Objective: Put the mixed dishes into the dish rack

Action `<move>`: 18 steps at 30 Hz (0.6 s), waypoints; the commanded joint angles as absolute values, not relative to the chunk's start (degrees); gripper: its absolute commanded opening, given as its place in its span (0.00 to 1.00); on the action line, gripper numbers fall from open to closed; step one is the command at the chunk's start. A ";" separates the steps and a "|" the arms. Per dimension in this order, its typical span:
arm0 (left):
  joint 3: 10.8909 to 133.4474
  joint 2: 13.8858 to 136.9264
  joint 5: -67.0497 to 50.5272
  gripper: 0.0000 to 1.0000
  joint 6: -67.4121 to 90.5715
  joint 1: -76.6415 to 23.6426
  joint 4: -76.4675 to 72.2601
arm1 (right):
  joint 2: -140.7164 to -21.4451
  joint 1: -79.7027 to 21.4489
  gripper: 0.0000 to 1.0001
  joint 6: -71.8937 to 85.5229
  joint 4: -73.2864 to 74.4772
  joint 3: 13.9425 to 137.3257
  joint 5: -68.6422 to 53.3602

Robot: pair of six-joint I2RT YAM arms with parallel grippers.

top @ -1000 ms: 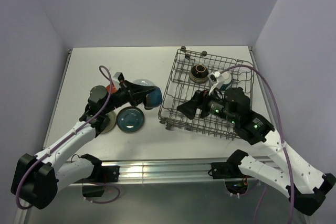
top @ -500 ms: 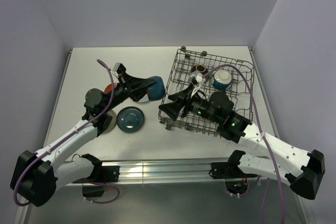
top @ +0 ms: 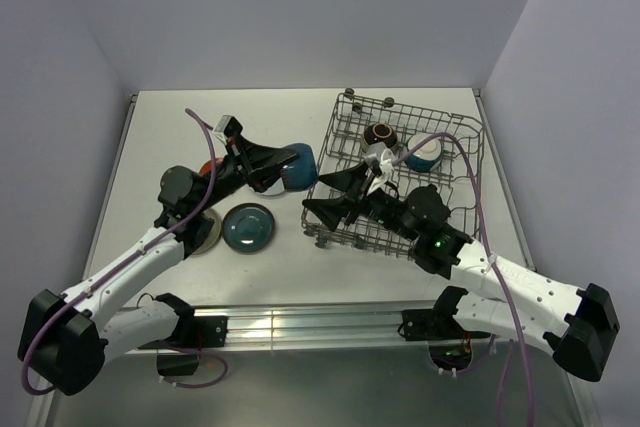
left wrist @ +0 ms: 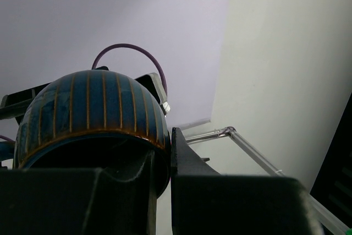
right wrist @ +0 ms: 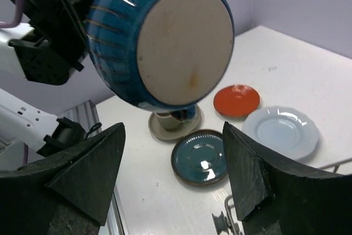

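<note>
**A:** Which step was in hand?

**B:** A hand-over, by my reading. The left tool [left wrist: 159, 163] was clamped on the rim of the blue bowl [right wrist: 176, 37]. It held the bowl in the air above the desk [top: 170, 127], just outside the left wall of the dish rack [top: 415, 112].

**A:** And the other arm?

**B:** The right tool [right wrist: 173, 136] had its jaws wide apart with nothing in them, and it pointed at the bowl's pale base. In its wrist view the bowl hung just above the gap between the two fingers. It was close, but apart from them as far as I could tell.

**A:** What did the next move call for?

**B:** I'd say the right tool had to come up a little so its fingers bracketed the bowl, then close. Only then should the left tool let go, or the bowl could drop to the desk.

**A:** How far along was the load?

**B:** It was partly done. A brown bowl [top: 379, 134] and a cream/teal bowl [top: 424, 152] sat in the rack. The dark teal plate [right wrist: 201, 157], red-orange plate [right wrist: 236, 99] and pale blue plate [right wrist: 280, 126] lay on the desk.
</note>
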State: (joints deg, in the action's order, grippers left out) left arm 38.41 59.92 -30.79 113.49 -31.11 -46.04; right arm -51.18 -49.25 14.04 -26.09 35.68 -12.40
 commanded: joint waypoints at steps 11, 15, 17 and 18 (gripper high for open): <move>47.81 63.01 -31.20 0.00 142.82 -33.49 -51.59 | -55.89 -49.40 0.76 11.51 -44.03 34.45 -17.84; 46.41 63.02 -30.24 0.00 143.35 -34.19 -52.56 | -57.92 -48.78 0.74 12.48 -49.47 33.58 -18.63; 46.06 62.84 -30.15 0.00 143.61 -34.28 -53.17 | -58.88 -48.60 0.74 12.65 -52.45 33.05 -18.72; 45.97 62.75 -30.15 0.00 143.87 -34.28 -53.26 | -59.06 -48.43 0.73 13.27 -53.43 32.87 -19.07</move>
